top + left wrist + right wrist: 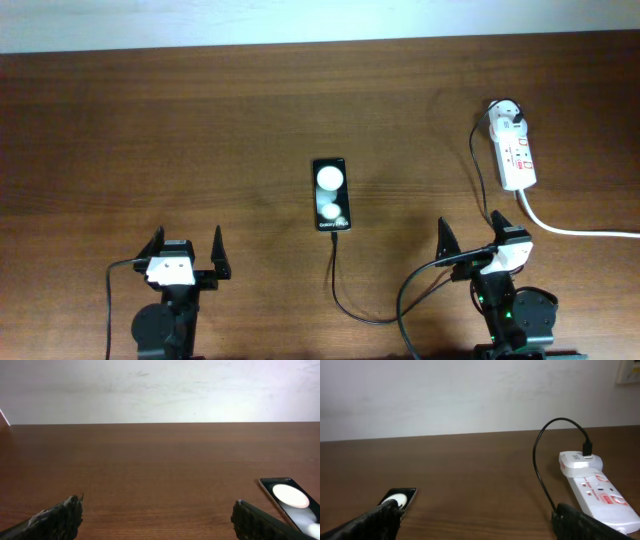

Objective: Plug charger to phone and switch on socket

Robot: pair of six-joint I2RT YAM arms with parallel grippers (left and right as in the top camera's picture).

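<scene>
Phone [331, 194] lies flat (charger [334, 275] touching).

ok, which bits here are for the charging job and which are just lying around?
For the job:
- phone
- charger
- socket
- left hand and right hand, both open

Just there:
- thick white cord running off the socket
- table

Tiny white lettering [333, 226] showing on phone [332, 194] bottom edge, too small for reading; red marks [520, 152] showing on power strip [517, 165], illegible.
</scene>
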